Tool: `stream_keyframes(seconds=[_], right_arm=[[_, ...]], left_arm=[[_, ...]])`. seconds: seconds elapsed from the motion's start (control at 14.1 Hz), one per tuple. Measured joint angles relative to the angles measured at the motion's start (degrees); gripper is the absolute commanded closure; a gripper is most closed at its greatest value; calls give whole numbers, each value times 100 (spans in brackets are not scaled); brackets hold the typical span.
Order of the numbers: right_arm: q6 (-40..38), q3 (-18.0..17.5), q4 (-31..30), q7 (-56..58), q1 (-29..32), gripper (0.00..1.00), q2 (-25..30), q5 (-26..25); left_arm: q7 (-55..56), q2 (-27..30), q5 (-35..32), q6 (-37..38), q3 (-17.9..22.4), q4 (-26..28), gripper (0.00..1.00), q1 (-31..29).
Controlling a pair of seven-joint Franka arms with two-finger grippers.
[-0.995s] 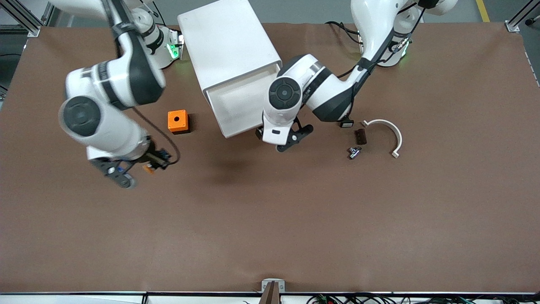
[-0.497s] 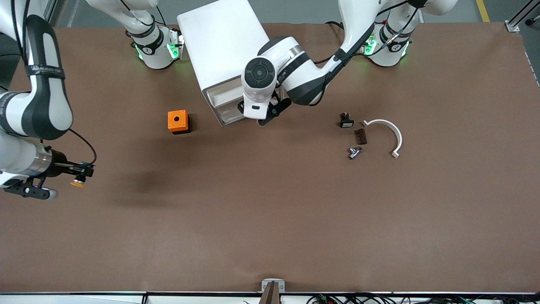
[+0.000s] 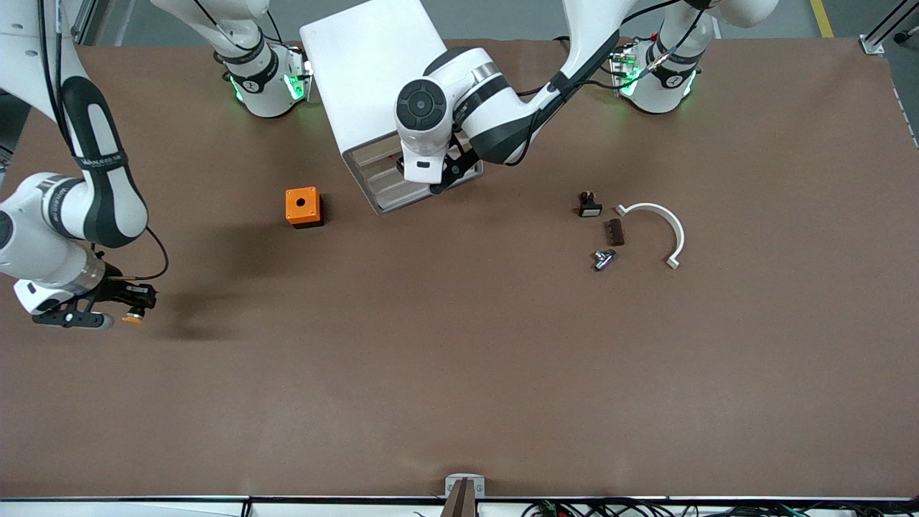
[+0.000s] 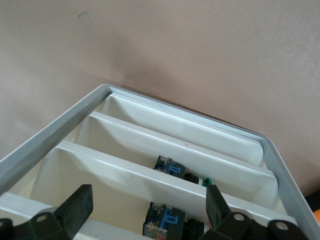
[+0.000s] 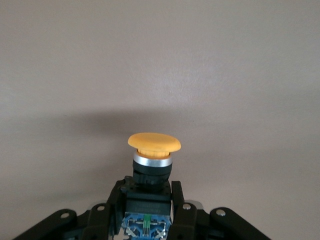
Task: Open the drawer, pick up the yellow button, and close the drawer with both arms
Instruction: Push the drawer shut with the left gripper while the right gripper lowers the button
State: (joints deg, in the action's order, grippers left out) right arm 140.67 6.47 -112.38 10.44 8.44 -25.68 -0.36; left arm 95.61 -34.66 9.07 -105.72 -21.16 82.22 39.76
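Observation:
The white cabinet (image 3: 373, 79) stands between the arms' bases. Its top drawer (image 3: 373, 156) sits pushed in, about level with the cabinet's front. My left gripper (image 3: 431, 176) is at that front, open, its fingers spread across the stacked drawer fronts (image 4: 140, 170). Blue-ended parts (image 4: 167, 220) show in the gaps between them. My right gripper (image 3: 142, 301) hangs low over the table at the right arm's end, shut on the button (image 3: 133, 318). In the right wrist view the button's (image 5: 154, 142) orange cap sticks out past the fingers (image 5: 107, 207), and its black body is clamped between them.
An orange cube with a hole (image 3: 302, 207) sits beside the cabinet toward the right arm's end. Toward the left arm's end lie a black-and-white small part (image 3: 589, 206), a dark block (image 3: 612, 231), a metal piece (image 3: 602, 258) and a white curved clamp (image 3: 664, 222).
The left gripper has pushed the drawer from well out to in against the cabinet. The right arm has carried the button away from the cube toward its end of the table.

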Motion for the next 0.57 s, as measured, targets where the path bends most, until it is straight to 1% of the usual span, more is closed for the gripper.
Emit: stream_keyframes(seconds=[0.14, 0.21, 0.36, 0.57], right_arm=[[289, -10, -6, 15, 13, 100, -252, 0], [403, -17, -4, 34, 14, 1, -355, 0], [498, -33, 5, 84, 16, 0, -472, 0], [445, -65, 72, 120, 16, 0, -464, 0]], left_arm=[[2, -1, 2, 30, 19, 8, 0, -19], [2, 0, 11, 51, 30, 4, 0, -70], [-191, 25, -31, 74, 46, -33, 0, -409], [-713, 182, -525, 153, 59, -113, 0, -1329]])
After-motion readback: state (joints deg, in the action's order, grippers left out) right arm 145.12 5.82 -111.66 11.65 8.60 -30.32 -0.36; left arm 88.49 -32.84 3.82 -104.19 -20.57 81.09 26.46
